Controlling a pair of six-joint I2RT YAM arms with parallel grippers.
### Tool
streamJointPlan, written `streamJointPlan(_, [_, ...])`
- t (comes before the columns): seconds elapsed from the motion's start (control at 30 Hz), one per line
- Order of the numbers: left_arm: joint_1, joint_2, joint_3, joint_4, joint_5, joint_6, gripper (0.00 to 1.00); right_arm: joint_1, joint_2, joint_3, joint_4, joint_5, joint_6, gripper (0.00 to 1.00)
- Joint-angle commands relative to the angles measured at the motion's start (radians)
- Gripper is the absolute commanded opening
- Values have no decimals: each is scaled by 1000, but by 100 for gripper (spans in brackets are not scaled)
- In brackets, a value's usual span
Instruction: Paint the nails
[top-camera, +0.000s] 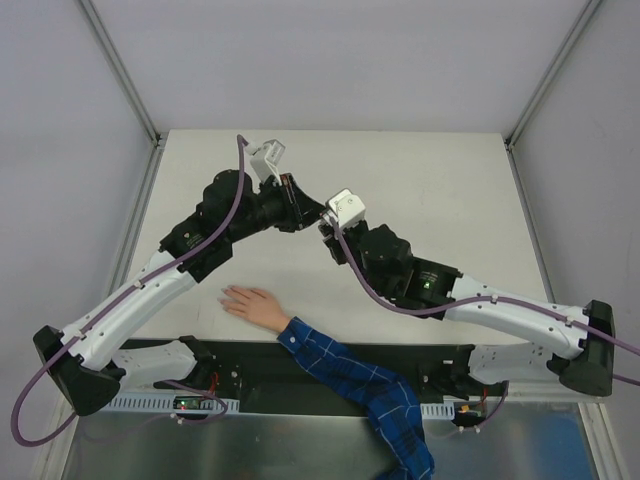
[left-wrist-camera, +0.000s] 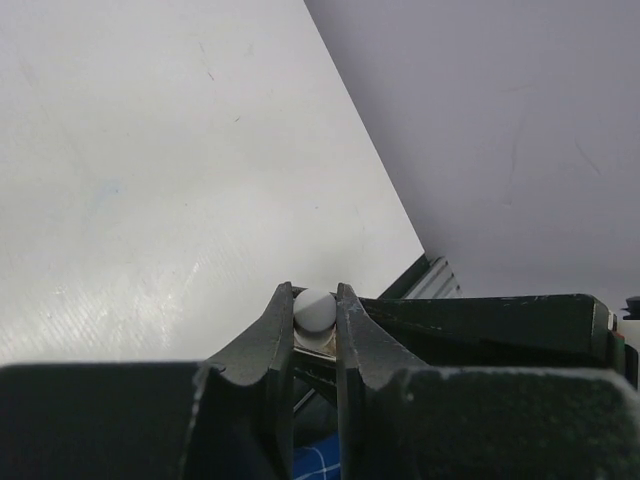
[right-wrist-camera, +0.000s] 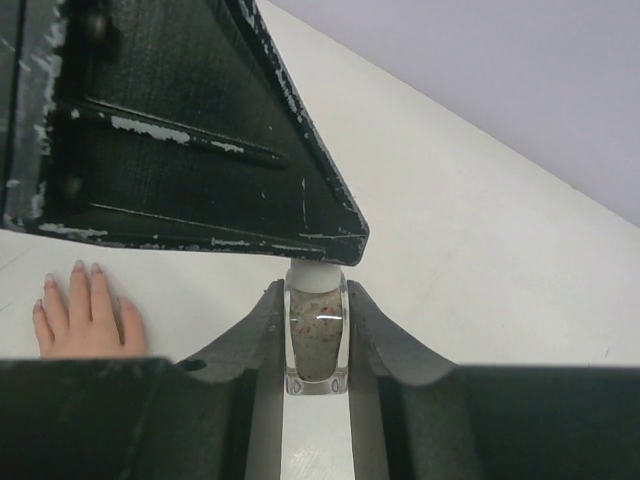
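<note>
A pale hand (top-camera: 250, 303) with a blue plaid sleeve (top-camera: 350, 380) lies flat on the table near its front edge. Its nails (right-wrist-camera: 77, 267) show in the right wrist view at the lower left and are too small to make out from above. My right gripper (right-wrist-camera: 316, 295) is shut on a small clear bottle (right-wrist-camera: 316, 345) of speckled polish, held above the table. My left gripper (left-wrist-camera: 314, 300) is shut on the bottle's white cap (left-wrist-camera: 313, 308). The two grippers meet above the table's middle (top-camera: 312, 220), beyond the hand.
The white table (top-camera: 430, 190) is ringed by grey walls and metal frame posts (top-camera: 120, 70). The left gripper's black finger (right-wrist-camera: 200, 130) fills the upper left of the right wrist view. The right gripper's black body (left-wrist-camera: 500, 330) shows in the left wrist view.
</note>
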Motion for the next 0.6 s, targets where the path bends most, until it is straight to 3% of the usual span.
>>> streamJointPlan(0.0, [-10, -23, 40, 12, 0, 1, 4, -27, -62, 16, 88, -160, -9, 0])
streamJointPlan(0.13, [5, -62, 36, 56, 145, 55, 45, -98, -105, 16, -3, -400, 72, 0])
streamJointPlan(0.17, [17, -85, 31, 68, 172, 73, 51, -130, -113, 11, -9, -447, 84, 0])
streamJointPlan(0.3, [69, -142, -21, 153, 287, 98, 62, -221, -162, -18, -30, -654, 176, 0])
streamJointPlan(0.43, [116, -175, -99, 289, 397, 70, 64, -294, -192, -33, -26, -822, 259, 0])
streamJointPlan(0.57, [162, -155, -168, 531, 541, -44, 72, -357, -217, -55, 18, -937, 328, 0])
